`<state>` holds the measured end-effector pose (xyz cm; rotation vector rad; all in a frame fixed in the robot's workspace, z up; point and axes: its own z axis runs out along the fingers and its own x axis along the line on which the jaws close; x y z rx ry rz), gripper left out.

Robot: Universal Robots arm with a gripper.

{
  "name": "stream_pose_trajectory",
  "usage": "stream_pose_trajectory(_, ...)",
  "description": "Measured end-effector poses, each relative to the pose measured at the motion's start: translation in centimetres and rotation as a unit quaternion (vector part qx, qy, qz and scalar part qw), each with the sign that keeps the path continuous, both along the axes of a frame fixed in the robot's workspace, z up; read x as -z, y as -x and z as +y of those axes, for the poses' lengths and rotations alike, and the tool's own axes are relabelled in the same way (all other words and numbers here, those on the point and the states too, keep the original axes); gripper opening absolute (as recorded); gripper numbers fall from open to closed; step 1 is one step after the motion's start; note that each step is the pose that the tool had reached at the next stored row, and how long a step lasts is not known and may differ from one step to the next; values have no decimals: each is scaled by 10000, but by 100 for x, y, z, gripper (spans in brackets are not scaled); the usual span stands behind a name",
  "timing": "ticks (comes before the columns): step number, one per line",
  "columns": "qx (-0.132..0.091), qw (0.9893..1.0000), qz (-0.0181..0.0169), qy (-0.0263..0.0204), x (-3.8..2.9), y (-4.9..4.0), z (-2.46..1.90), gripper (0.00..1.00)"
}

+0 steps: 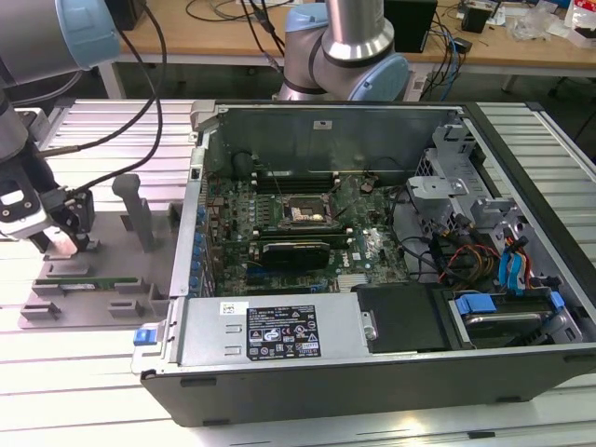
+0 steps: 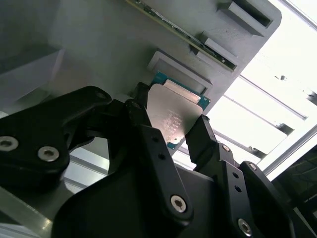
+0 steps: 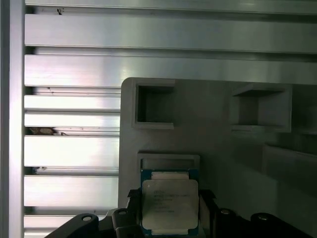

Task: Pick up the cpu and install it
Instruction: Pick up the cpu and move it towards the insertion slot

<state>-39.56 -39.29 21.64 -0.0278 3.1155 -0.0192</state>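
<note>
1. In the exterior view the gripper [image 1: 63, 244] hangs low over a grey holder [image 1: 102, 291], which lies on a slatted metal table [image 1: 93, 382].
2. Both wrist views look along the gripper [image 2: 171, 124] [image 3: 170, 206] and show the cpu [image 2: 171, 114] [image 3: 170, 201] sitting between its tips, silver top facing the cameras.
3. The black fingers [image 2: 148, 144] press on two opposite edges of the cpu, so the gripper is clamped on it.
4. I cannot tell whether the cpu rests on the holder or is raised clear of it.
5. The first wrist view shows a shallow framed seat [image 3: 168, 162] in the holder just beyond the fingertips. Two square pockets [image 3: 154, 105] lie farther out, and the table slats [image 3: 69, 64] run past them.
6. The second wrist view catches a memory stick [image 2: 178, 34] edge-on in a slot of the holder [image 2: 99, 49], beyond the cpu. In the exterior view the memory stick [image 1: 79, 277] is a thin green strip just beside the gripper.
7. The exterior view also takes in an open computer case [image 1: 372, 377], well apart from the gripper toward the exterior view's right. Inside it are a circuit board [image 1: 279, 247] and a square black socket [image 1: 303, 212].
</note>
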Motion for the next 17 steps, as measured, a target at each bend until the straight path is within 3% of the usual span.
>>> stream_pose_trajectory(17, 0, 10000, 0, 0, -64, 0, 0, 55)
